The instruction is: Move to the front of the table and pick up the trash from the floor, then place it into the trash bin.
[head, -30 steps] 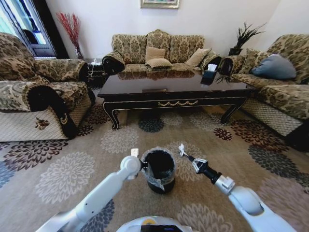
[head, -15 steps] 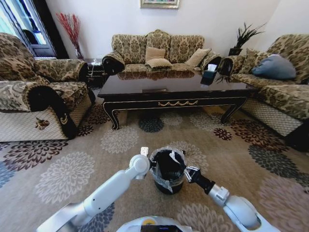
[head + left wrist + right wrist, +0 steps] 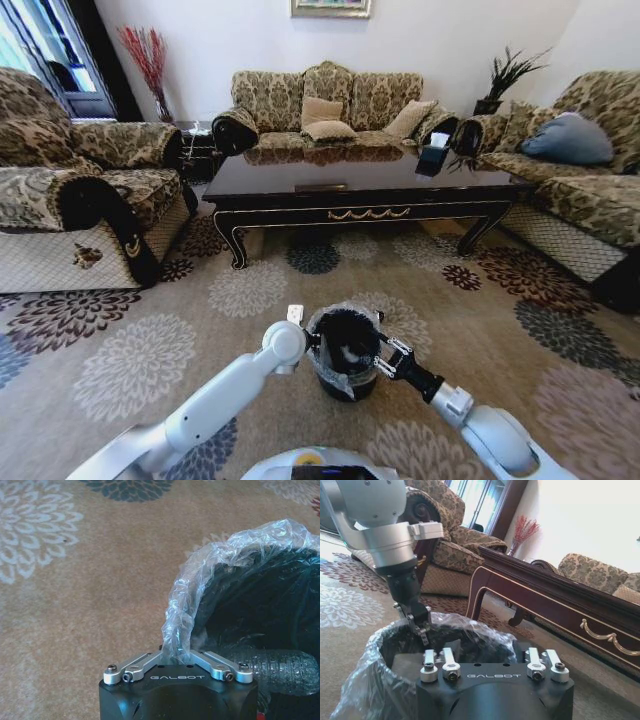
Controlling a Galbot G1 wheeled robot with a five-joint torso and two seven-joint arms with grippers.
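The black trash bin with its clear liner stands on the carpet in front of the table. My left gripper is shut on the liner at the bin's left rim. In the left wrist view a clear plastic bottle, a piece of the trash, lies inside the bin. My right gripper hangs over the bin's right rim, open, with nothing seen between its fingers. The right wrist view looks across the bin's mouth to the left gripper on the far rim and the table behind.
Patterned sofas stand on the left, at the back and on the right. A small black tissue box sits on the table. Flowered carpet spreads around the bin.
A second ago my right gripper held a white piece beside the bin. It swung left over the bin's mouth and now stands open without it. The left arm shifted the bin slightly right.
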